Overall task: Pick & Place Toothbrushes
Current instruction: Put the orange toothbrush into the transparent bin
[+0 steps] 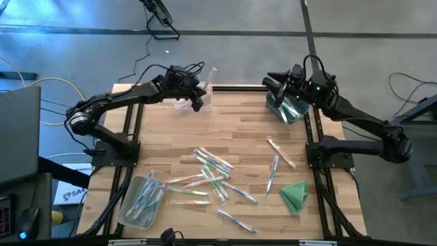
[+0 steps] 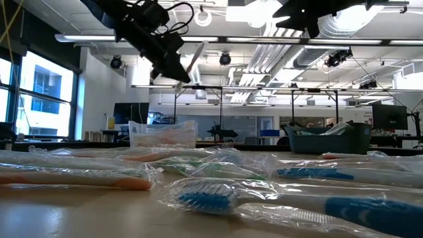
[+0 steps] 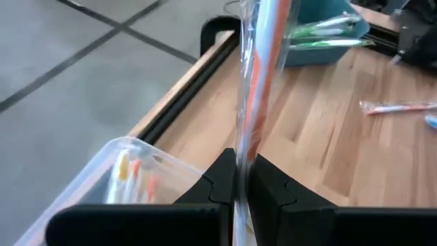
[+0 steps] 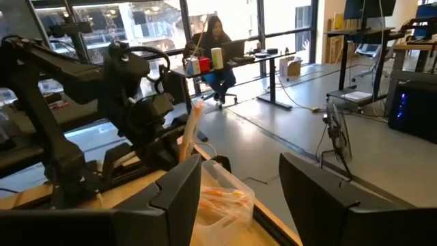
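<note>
Wooden table (image 1: pixel 246 137), toothbrushes (image 1: pixel 208 174), bins (image 1: pixel 141 201), green cloth (image 1: pixel 295 195)

Grey concrete floor (image 1: pixel 82 41), tall windows (image 2: pixel 39 92), ceiling pipes (image 2: pixel 264 49), desks (image 4: pixel 273 58).

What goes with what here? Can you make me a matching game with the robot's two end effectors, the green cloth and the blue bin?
Things:
1. left end effector
2. right end effector
3. green cloth
4. blue bin

Descriptions:
A. lies folded on the table near the front right corner
B. shut on a wrapped orange toothbrush above the clear bin
C. open and holding nothing
D. sits at the back right of the table with toothbrushes inside

Pairs: 1-B, 2-C, 3-A, 4-D
</note>
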You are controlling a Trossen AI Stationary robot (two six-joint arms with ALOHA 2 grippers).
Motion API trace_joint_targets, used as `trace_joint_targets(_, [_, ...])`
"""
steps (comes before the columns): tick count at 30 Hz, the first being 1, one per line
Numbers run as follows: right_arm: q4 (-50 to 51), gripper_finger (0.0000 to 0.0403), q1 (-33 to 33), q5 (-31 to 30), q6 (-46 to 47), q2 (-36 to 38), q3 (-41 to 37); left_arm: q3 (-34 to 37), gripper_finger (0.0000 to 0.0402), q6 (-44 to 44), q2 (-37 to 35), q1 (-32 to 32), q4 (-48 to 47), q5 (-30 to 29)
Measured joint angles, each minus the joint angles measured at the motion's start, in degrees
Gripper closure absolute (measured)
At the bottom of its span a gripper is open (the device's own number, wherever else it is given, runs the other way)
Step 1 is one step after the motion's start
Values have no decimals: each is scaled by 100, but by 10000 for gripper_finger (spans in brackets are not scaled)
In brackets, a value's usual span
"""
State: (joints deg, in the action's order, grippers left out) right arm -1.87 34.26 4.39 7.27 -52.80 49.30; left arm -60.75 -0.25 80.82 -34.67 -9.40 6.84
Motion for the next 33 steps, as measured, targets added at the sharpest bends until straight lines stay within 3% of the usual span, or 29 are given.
trace_joint_targets(7, [-2, 212, -2, -1, -2, 0, 0, 189, 386, 300, 9, -181, -592, 5])
trace_joint_targets(20, [-23, 212, 0, -1, -2, -2, 0, 732, 385, 1147, -36, -896, -484, -381])
trace_joint_targets(33, [-50, 212, 0, -1, 57, -2, 0, 730, 384, 1496, 424, -921, -559, -535])
